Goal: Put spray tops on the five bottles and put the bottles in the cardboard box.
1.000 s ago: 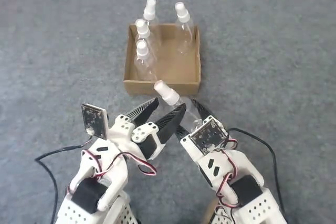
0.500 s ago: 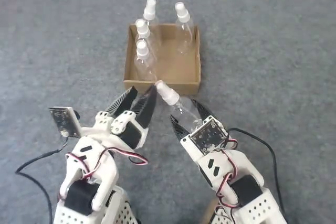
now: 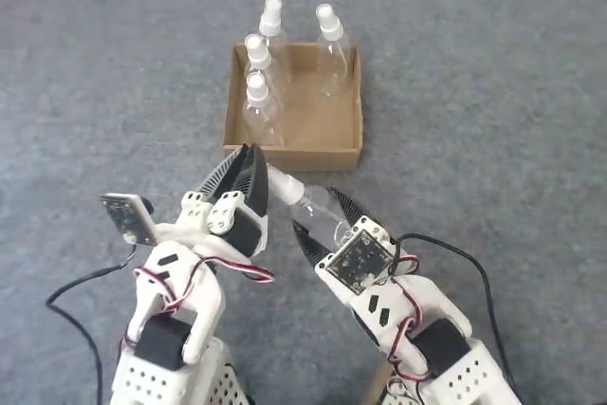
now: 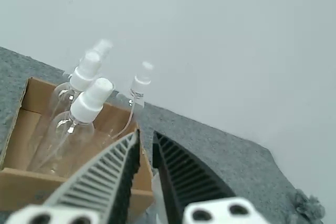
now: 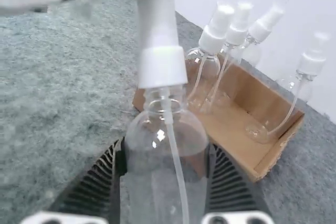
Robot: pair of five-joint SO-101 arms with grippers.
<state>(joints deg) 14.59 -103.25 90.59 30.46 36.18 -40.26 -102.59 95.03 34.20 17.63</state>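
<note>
The right gripper [image 3: 322, 220] is clamped on the fifth bottle [image 5: 165, 135], which leans toward the cardboard box [image 3: 294, 153] with its spray top [image 3: 286, 184] seated. The left gripper [image 3: 248, 166], a second ago spread around that top, has pulled off to the side and drawn its jaws almost together just beside it. Four capped bottles [image 3: 260, 106] stand in the box on the grey bench [image 3: 493, 120]. Capping is still going on; boxing this bottle comes after.

Held bottle [image 5: 163, 145] base cut off; farthest spray top [image 4: 103, 46] blurred.
</note>
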